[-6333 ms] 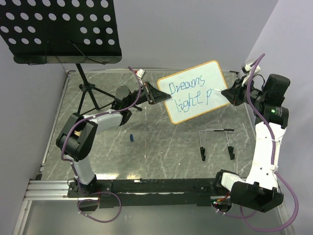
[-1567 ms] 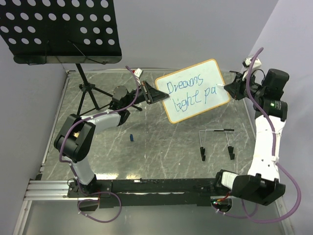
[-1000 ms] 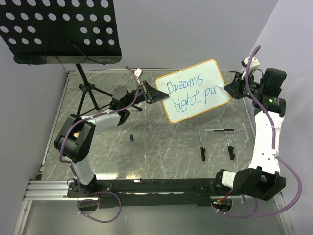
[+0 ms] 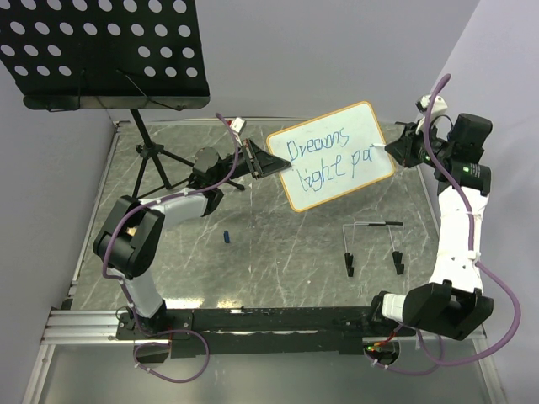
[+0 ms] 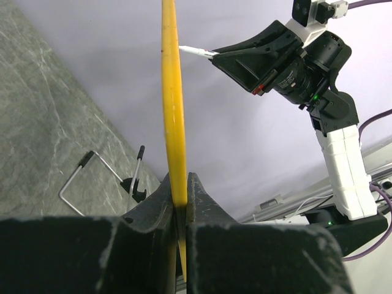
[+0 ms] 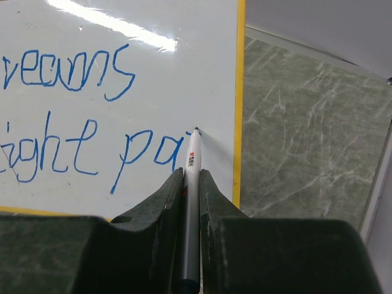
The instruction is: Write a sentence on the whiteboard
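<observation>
Right wrist: marker (image 6: 192, 162) seemingly touching whiteboard (image 6: 153, 67).

Black at the joints, white along the links, on left arm (image 4: 173, 204) and right arm (image 4: 456, 231) alike. Trailed by a purple cable (image 4: 517, 311) apiece, with a small white plug (image 4: 239, 125) up near the wrist. Matte black, grainy and wedge-shaped at the left gripper (image 5: 179, 176) and right gripper (image 6: 190, 173). Lit by one green lamp (image 5: 314, 97) on the round black right wrist housing, with a small red tab (image 5: 260, 89) close by.
</observation>
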### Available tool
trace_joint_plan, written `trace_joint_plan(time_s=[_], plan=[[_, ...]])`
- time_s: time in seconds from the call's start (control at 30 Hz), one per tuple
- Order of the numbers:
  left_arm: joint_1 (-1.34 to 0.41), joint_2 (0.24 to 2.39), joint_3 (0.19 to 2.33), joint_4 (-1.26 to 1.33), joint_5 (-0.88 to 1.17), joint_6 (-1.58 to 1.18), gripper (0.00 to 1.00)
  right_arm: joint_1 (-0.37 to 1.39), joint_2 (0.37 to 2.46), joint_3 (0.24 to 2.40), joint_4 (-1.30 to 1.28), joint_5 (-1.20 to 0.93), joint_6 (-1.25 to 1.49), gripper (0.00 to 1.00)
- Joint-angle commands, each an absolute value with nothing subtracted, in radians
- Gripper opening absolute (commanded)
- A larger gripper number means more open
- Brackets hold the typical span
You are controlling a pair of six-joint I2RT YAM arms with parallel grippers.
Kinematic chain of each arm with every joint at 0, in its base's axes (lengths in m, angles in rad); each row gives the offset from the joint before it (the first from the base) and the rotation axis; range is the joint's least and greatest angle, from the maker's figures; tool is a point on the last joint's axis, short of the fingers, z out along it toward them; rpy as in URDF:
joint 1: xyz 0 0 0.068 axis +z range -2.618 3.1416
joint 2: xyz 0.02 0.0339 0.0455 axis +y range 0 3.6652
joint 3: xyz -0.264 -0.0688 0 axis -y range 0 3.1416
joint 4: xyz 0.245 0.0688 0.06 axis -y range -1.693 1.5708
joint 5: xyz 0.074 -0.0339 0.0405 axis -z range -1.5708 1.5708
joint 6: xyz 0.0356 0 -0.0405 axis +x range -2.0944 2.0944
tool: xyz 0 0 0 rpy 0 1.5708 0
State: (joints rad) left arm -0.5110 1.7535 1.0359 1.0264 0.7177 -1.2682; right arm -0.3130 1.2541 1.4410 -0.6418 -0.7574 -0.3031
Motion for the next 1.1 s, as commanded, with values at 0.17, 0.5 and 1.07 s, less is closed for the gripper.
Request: trace_joint_plan(time_s=[0.17, 0.5, 1.07], plan=[[-0.511, 1.738, 1.071, 1.184, 0.71, -1.282, 0.01, -0.321, 1.169, 1.382, -0.673, -0.756, -0.363, 0.0], [-0.511, 1.727, 1.068, 1.174, 0.71, -1.275, 0.01, -0.328, 1.144, 1.376, -0.658, -0.709, -0.35, 0.0], [-0.509, 1.74, 1.071, 1.195, 0.727, -1.287, 0.01, -0.331, 1.246, 1.523, -0.606, -0.739, -0.287, 0.0]])
